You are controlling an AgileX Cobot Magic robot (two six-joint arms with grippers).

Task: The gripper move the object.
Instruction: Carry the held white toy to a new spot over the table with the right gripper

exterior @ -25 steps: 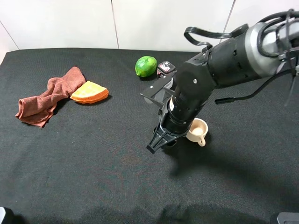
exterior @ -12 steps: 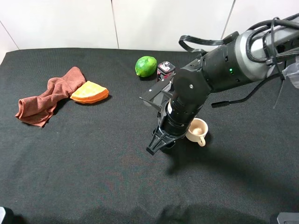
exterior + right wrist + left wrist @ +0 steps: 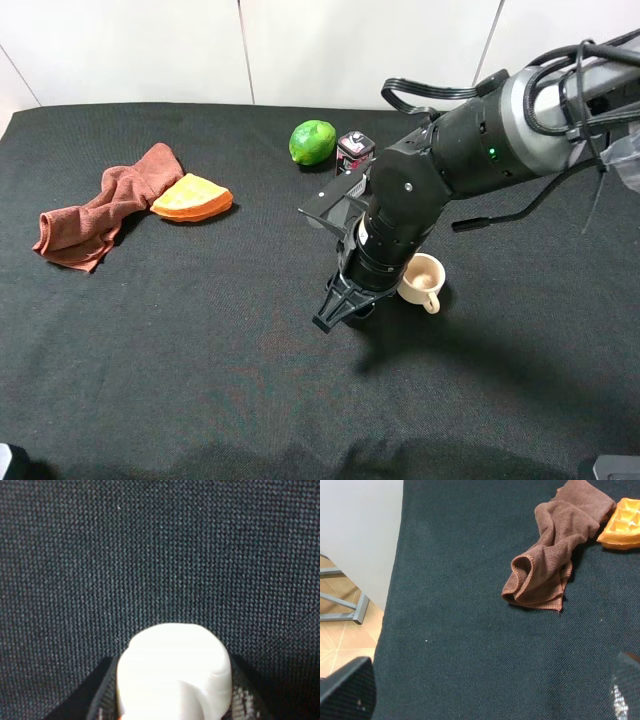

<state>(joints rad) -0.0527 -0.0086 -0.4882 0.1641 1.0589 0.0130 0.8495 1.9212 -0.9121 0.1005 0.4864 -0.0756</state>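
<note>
The object (image 3: pixel 172 665), a cream-white rounded lump, sits between the two black fingers of my right gripper (image 3: pixel 172 697), which is shut on it just above the black cloth. In the exterior high view the right gripper (image 3: pixel 335 308) points down at the table left of the beige mug (image 3: pixel 423 280), and the claw hides the object. My left gripper (image 3: pixel 485 695) shows only its two fingertips (image 3: pixel 347 690) at the frame's corners, wide apart and open, with nothing between them.
A brown cloth (image 3: pixel 100 208) and an orange waffle-like piece (image 3: pixel 192 197) lie at the left. A lime (image 3: pixel 313 141) and a small dark can (image 3: pixel 353 150) stand at the back. The table's left edge (image 3: pixel 395 580) drops to the floor.
The right arm's upper part has swung slightly to the left. The gripper tip has barely moved and stays shut on the object.
</note>
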